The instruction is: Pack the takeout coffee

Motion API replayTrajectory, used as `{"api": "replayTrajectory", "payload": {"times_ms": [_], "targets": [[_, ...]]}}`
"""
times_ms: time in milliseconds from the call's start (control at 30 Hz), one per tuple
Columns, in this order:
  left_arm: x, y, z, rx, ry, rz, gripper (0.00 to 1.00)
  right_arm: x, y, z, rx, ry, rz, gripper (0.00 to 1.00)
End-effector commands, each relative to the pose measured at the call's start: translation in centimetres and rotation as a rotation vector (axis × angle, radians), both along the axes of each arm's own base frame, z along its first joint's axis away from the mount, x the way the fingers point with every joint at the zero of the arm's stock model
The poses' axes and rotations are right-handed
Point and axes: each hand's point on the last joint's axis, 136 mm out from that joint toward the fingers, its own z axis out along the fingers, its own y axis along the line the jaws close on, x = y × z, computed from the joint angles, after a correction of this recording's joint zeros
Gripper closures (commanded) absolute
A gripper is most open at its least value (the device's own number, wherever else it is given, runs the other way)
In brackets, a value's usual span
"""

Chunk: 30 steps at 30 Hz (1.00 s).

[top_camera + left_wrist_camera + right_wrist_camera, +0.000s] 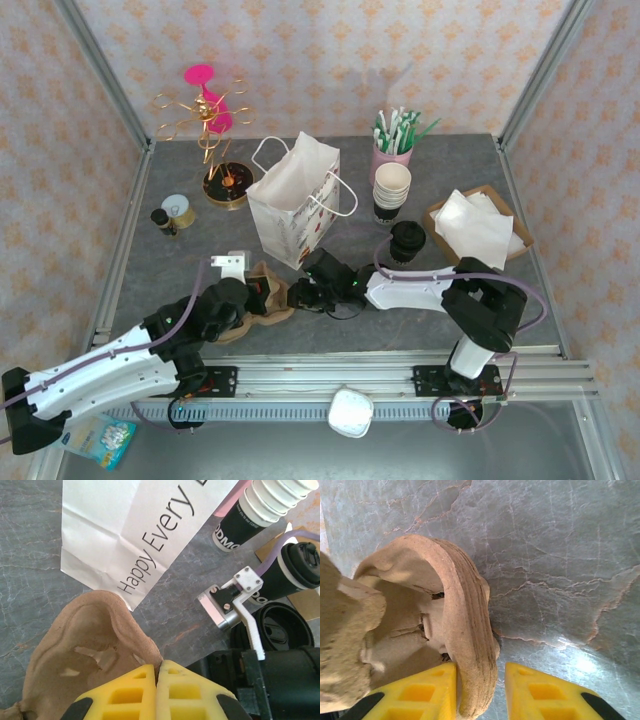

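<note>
**Ana:** Start from the top camera. Where is the coffee?

**Me:** The coffee cup point(407, 240) stands on the table point(160, 270). It is at 6 o'clock from the stack of cups point(391, 188) and about 4 o'clock from the paper bag point(295, 200). My left claw point(250, 292) and right claw point(298, 295) are both at the brown cup carrier point(262, 305), well apart from the cup.

**Ana:** And from your left wrist?

**Me:** My left claw is squeezed shut. The carrier's edge runs right up to it, but I cannot tell if it is pinched. The coffee cup is up at 2 o'clock, standing straight.

**Ana:** Right wrist?

**Me:** My right claw is a little open. The carrier's wall is between the fingers. One finger touches it and the other does not.

**Ana:** How will the cup feel?

**Me:** I think it is light and soft, so it could squash. The lid point(302, 562) might pop off. I would hold the black side gently, under the lid, and keep it standing up.
</note>
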Motion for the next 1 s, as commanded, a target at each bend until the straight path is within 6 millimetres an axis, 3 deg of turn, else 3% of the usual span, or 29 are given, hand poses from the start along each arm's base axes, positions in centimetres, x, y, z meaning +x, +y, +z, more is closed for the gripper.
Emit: {"api": "replayTrajectory", "payload": {"times_ms": [0,167,433,767,967], "targets": [[0.4,1.0,2.2,-0.037,-0.050,0.053,1.00,0.2,-2.2,-2.8,-0.145,-0.004,-0.049,0.71],[0.2,2.1,2.6,-0.017,-0.057,0.082,1.00,0.4,-2.2,-2.5,-0.155,-0.013,-0.068,0.71],[-0.1,2.2,2.7,-0.029,-0.047,0.072,1.00,1.0,-1.6,-1.6,-0.181,-0.046,-0.080,0.72],[-0.6,-0.3,-1.9,0.021,0.049,-0.038,1.00,1.2,-0.3,3.8,0.000,-0.125,-0.071,0.65],[-0.4,-1.6,-2.8,0.050,0.079,-0.076,1.00,1.1,-0.2,3.8,-0.006,-0.131,-0.048,0.58]]}}
